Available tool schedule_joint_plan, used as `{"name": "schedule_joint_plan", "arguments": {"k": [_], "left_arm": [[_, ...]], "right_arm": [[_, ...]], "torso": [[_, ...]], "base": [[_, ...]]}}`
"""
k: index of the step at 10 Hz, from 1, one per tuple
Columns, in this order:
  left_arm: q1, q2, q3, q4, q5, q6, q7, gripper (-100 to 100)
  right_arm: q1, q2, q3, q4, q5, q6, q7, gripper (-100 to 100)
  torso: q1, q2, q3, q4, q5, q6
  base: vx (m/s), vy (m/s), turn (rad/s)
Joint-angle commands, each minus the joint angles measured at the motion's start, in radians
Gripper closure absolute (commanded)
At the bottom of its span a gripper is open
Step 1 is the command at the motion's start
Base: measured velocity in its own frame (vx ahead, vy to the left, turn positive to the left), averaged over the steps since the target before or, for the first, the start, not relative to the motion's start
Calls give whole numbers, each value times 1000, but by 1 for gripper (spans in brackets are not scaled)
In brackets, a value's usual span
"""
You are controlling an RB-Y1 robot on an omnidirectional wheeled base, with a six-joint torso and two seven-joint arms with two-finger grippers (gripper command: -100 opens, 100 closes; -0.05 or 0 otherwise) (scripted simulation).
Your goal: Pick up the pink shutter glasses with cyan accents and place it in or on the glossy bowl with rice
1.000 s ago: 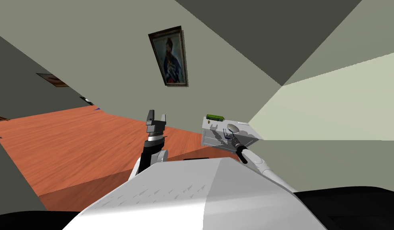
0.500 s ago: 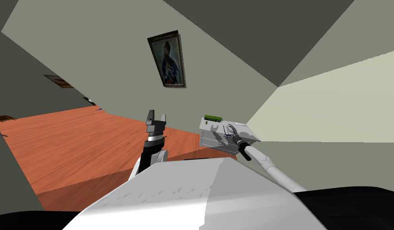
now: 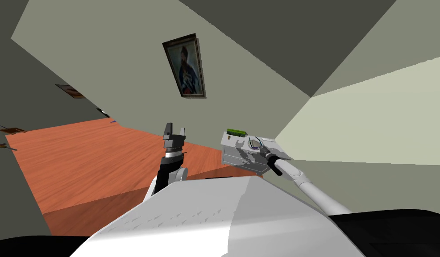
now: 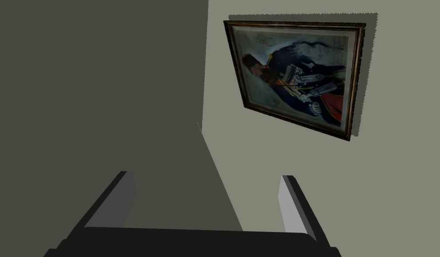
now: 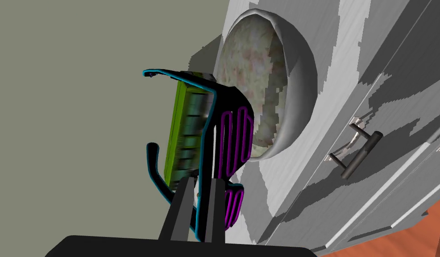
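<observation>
My right gripper [image 5: 199, 187] is shut on the shutter glasses [image 5: 232, 134], whose frame is black with magenta slats and cyan edges. They hang close over the grey glossy bowl [image 5: 304, 80] heaped with rice, with their front toward the bowl's near rim. The bowl stands on top of a white cabinet [image 5: 348, 53]. In the head view the right gripper [image 3: 258, 147] reaches the bowl [image 3: 251, 143] on the cabinet [image 3: 241, 158] at right. My left gripper [image 3: 175, 130] is raised in the middle, and its fingers [image 4: 125, 196] stand open and empty.
A green flat object [image 5: 185, 129] lies on the cabinet top behind the glasses, also the green object [image 3: 237, 132] at the cabinet's back edge. The cabinet front has drawers with dark bar handles [image 5: 357, 147]. Grey walls stand behind; wooden floor [image 3: 89, 160] spreads left.
My right arm has stretched forward, carrying the glasses from the cabinet's front edge to over the bowl. The head view has shifted slightly. The left arm is still.
</observation>
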Motion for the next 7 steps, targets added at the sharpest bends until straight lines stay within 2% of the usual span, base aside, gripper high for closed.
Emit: {"name": "schedule_joint_plan", "arguments": {"k": [1,2,6,7], "left_arm": [[0,0,0,0,0,0,0,0],[0,0,0,0,0,0,0,0],[0,0,0,0,0,0,0,0],[0,0,0,0,0,0,0,0]], "right_arm": [[0,0,0,0,0,0,0,100],[-2,-2,-3,-2,0,-4,-1,-100],[-2,-2,-3,-1,0,-3,-1,-100],[-2,-2,-3,-1,0,-3,-1,0]], "torso": [[0,0,0,0,0,0],[3,1,0,-1,-1,1],[6,2,0,-1,0,1],[6,2,0,-1,0,1]], "base": [[14,-53,23],[3,-10,1],[0,0,0],[0,0,0]]}}
